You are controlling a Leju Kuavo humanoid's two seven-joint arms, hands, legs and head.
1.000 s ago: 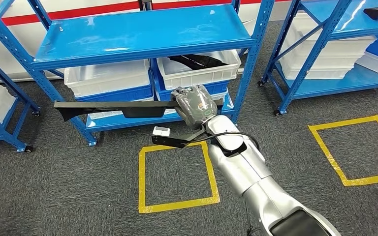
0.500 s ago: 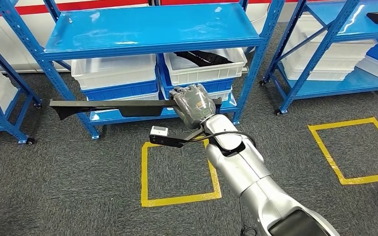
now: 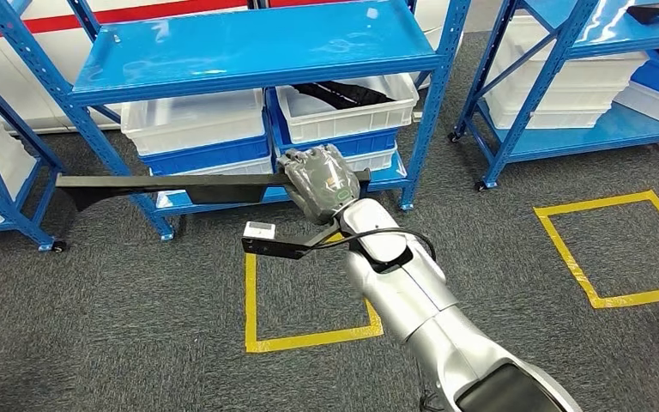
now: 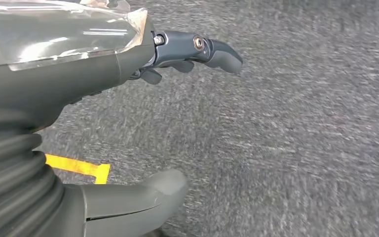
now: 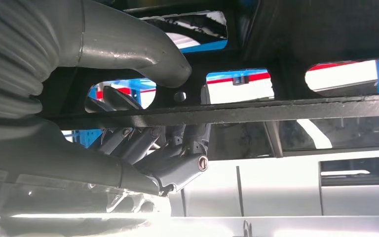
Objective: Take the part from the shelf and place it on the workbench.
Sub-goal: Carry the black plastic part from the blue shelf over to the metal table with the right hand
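The right hand (image 3: pixel 319 182) grips one end of a long black part (image 3: pixel 172 185), fingers wrapped around it; in the right wrist view the thumb (image 5: pixel 143 54) lies over the part's frame (image 5: pixel 256 111) and the darker fingers (image 5: pixel 143 143) curl in against its other side. The part is held clear of the shelf, roughly level, in the air in front of the shelf's lower tier and above the carpet, its free end reaching out toward the shelf's left post. A small black bracket with a white tag (image 3: pixel 260 230) juts out beside the wrist, above the yellow tape square (image 3: pixel 309 339) on the grey carpet (image 3: pixel 120 326).

Behind the hand stands the blue shelf (image 3: pixel 257 47). Under its top board sit two white bins on blue ones; the right-hand bin (image 3: pixel 347 107) holds another black part (image 3: pixel 343 92). A second blue shelf (image 3: pixel 566 129) with white and blue bins stands to the right, and another yellow tape square (image 3: pixel 605 300) marks the carpet in front of it.

The left hand (image 4: pixel 128 98) hangs over the carpet, released, thumb (image 4: pixel 143 197) and fingers (image 4: pixel 212 49) apart with nothing between them.
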